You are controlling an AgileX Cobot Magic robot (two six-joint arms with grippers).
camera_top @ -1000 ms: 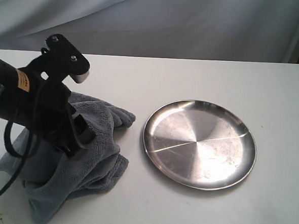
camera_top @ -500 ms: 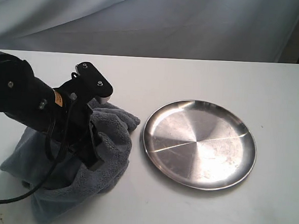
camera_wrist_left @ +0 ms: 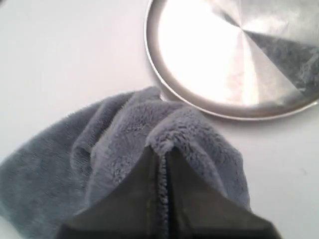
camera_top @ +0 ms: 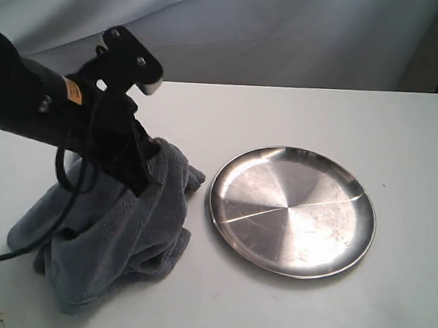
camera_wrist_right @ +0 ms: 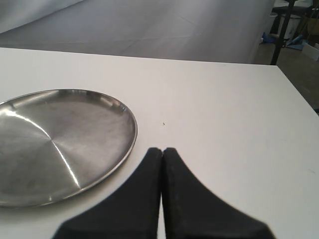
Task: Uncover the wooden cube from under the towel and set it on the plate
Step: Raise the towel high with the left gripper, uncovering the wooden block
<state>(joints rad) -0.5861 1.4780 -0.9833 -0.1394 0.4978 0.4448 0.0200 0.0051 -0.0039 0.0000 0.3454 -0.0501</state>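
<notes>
Towel point(camera_top: 118, 232) (plush, dark-grey) bunched beside round, shiny steel plate point(camera_top: 290, 213).

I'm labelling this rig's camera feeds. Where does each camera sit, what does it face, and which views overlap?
Exterior: off the arms, looking down across the white table; shows the left arm and left gripper pinching the fluffy dark-grey towel.
Left wrist: on the left arm, looking down past its gripper at the towel and the round stainless-steel plate.
Right wrist: low over the table, facing across it; right gripper shut, empty.
Shared: all three show the plate.
</notes>
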